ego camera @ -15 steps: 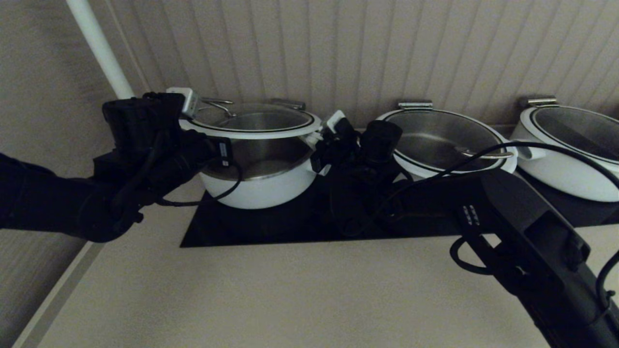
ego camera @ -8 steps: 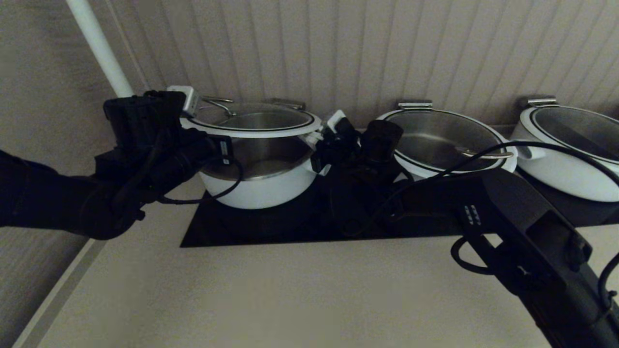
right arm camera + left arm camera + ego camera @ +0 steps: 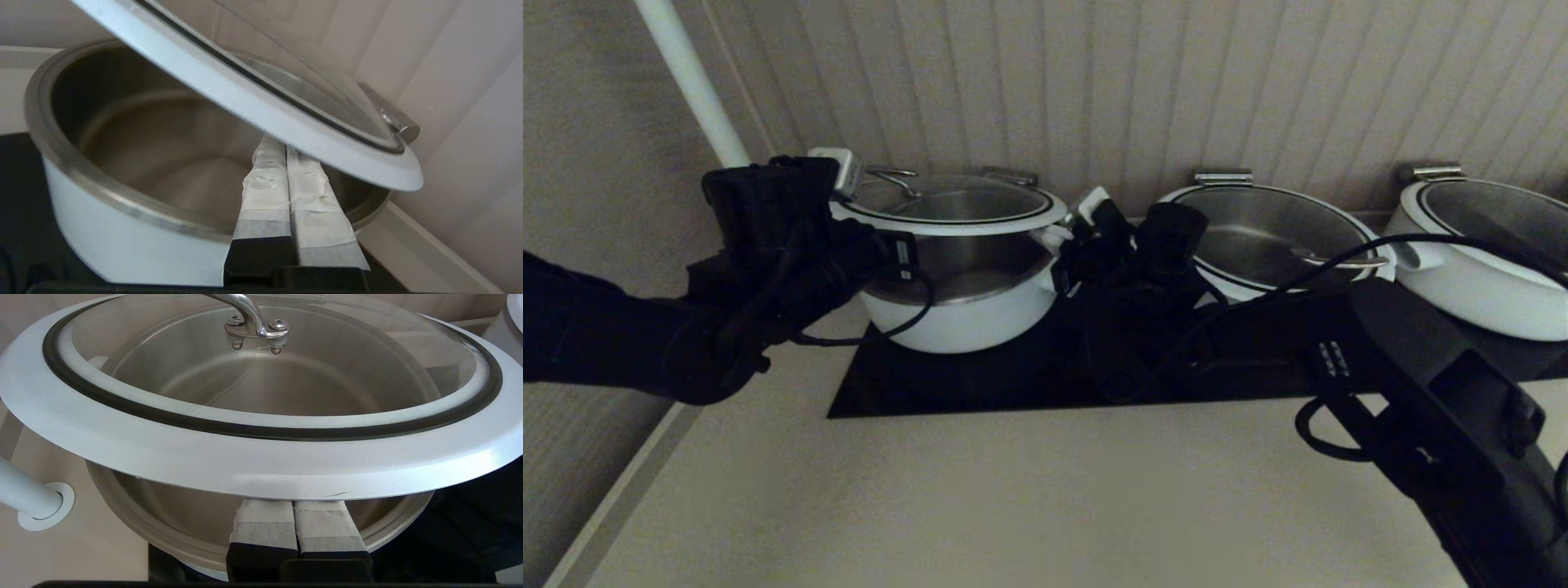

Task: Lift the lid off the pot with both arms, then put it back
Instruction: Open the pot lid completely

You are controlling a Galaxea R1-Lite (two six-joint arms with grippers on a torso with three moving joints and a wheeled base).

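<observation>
The glass lid (image 3: 947,204) with a white rim and metal handle hovers a little above the white pot (image 3: 956,318), tilted with its front edge higher than its back. My left gripper (image 3: 840,216) is at the lid's left edge and my right gripper (image 3: 1060,238) at its right edge. In the left wrist view the left gripper (image 3: 293,502) is shut, its taped fingers pressed together under the lid's rim (image 3: 261,457), over the open pot (image 3: 171,522). In the right wrist view the right gripper (image 3: 282,145) is shut the same way under the rim (image 3: 253,102), above the pot (image 3: 122,228).
Two more white pots with glass lids stand to the right, one in the middle (image 3: 1274,237) and one at the far right (image 3: 1486,245). All sit on a black cooktop (image 3: 980,384). A panelled wall is close behind and a white pipe (image 3: 690,82) rises at the left.
The lid and both grippers have shifted very slightly to the right; the lid stays held above the pot at about the same height.
</observation>
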